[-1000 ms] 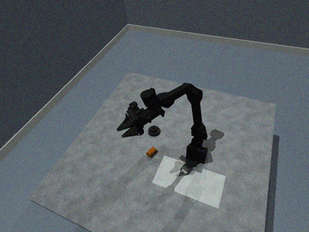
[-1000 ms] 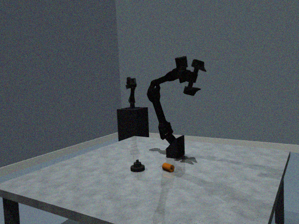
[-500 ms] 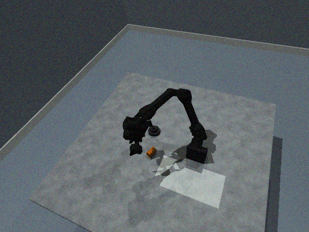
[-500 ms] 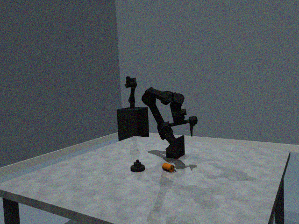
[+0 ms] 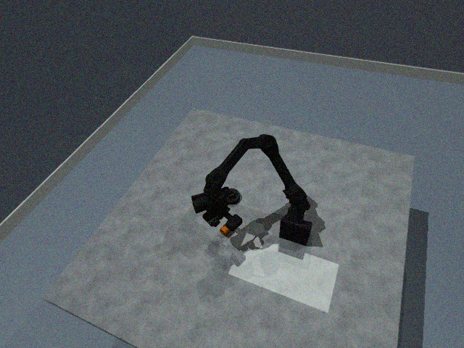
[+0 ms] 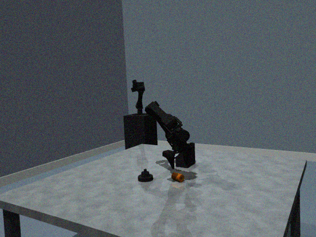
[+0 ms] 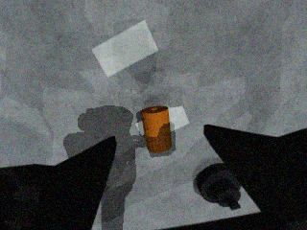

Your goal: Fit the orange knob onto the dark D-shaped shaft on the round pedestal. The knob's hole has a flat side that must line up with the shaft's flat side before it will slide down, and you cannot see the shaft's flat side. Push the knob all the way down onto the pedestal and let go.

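The orange knob [image 5: 224, 230] [image 6: 177, 177] [image 7: 154, 126] lies on its side on the table. The top view shows only part of it beside the gripper. In the wrist view its hole end faces the top of the picture. The dark round pedestal [image 5: 235, 196] [image 6: 145, 177] [image 7: 211, 184] stands upright, with its bare shaft [image 6: 145, 170] [image 7: 234, 205] on top. In the wrist view it is at the lower right, partly behind the right finger. My gripper [image 7: 160, 134] is open and empty, pointing down above the knob, which shows between the fingertips. The flat sides cannot be made out.
The arm's base [image 5: 295, 231] [image 6: 185, 155] stands on the table [image 5: 149, 262] [image 6: 89, 199] behind the knob. A bright light patch [image 5: 296, 280] [image 7: 125, 48] lies near the base. A second dark arm [image 6: 139, 99] stands on a black block [image 6: 140, 130] in the background.
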Controlling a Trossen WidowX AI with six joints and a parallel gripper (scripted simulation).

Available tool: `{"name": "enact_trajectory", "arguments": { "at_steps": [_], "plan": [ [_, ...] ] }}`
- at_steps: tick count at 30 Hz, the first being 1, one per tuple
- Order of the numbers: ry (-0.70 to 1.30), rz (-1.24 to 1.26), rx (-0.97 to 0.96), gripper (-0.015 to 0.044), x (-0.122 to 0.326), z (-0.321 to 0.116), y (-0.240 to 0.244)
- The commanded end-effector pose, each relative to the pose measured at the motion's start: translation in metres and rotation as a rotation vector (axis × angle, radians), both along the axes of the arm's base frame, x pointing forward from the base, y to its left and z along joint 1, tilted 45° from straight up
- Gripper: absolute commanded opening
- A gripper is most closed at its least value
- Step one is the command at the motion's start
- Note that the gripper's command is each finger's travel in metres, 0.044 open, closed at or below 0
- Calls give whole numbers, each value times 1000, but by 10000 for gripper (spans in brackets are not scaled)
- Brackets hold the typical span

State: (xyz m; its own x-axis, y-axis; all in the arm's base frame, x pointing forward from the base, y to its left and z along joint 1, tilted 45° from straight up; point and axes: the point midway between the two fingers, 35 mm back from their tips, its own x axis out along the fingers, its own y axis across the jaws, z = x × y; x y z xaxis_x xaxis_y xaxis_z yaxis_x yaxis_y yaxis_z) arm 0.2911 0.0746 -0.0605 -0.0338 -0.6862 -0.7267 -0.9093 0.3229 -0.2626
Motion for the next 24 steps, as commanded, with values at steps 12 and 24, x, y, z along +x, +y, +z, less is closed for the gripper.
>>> {"name": "enact_trajectory", "arguments": {
  "at_steps": [12, 24],
  "plan": [
    [23, 22, -12, 440, -3, -17, -20],
    [20, 18, -12, 440, -3, -31, -33]
  ]
}}
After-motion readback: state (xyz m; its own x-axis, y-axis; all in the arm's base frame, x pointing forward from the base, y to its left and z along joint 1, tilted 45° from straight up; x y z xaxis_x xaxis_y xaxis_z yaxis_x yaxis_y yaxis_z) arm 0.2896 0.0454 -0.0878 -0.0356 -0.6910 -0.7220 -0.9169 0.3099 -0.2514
